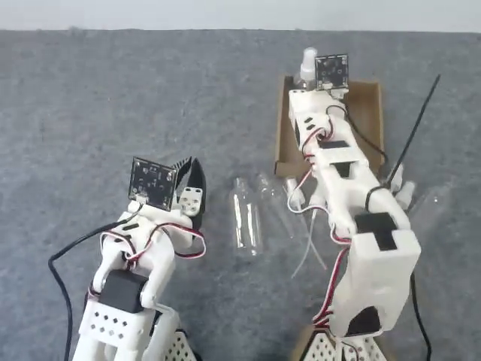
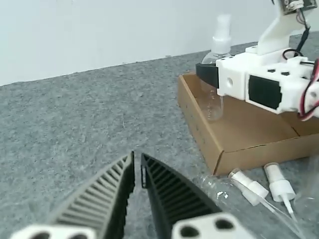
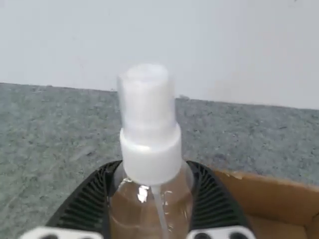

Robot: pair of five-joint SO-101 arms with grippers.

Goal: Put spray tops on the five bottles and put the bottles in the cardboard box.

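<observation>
My right gripper [image 3: 149, 172] is shut on a clear bottle [image 3: 149, 199] capped with a white spray top [image 3: 148, 124]. It holds the bottle [image 1: 308, 66] upright over the far end of the cardboard box [image 1: 366, 113]. From the left wrist view the bottle [image 2: 215, 84] stands inside the box [image 2: 249, 124], gripped by black fingers [image 2: 207, 74]. My left gripper [image 1: 189, 163] rests shut over bare carpet, left of two clear bottles [image 1: 246, 219] lying without tops. Its ribbed tips [image 2: 137, 159] nearly touch, with nothing between them.
Loose spray tops [image 2: 279, 186] with dip tubes lie just in front of the box's near wall, beside a lying bottle [image 2: 219, 191]. Another clear bottle [image 1: 432, 204] and tops [image 1: 406, 192] lie right of the right arm. Grey carpet [image 1: 113, 98] is open at the left.
</observation>
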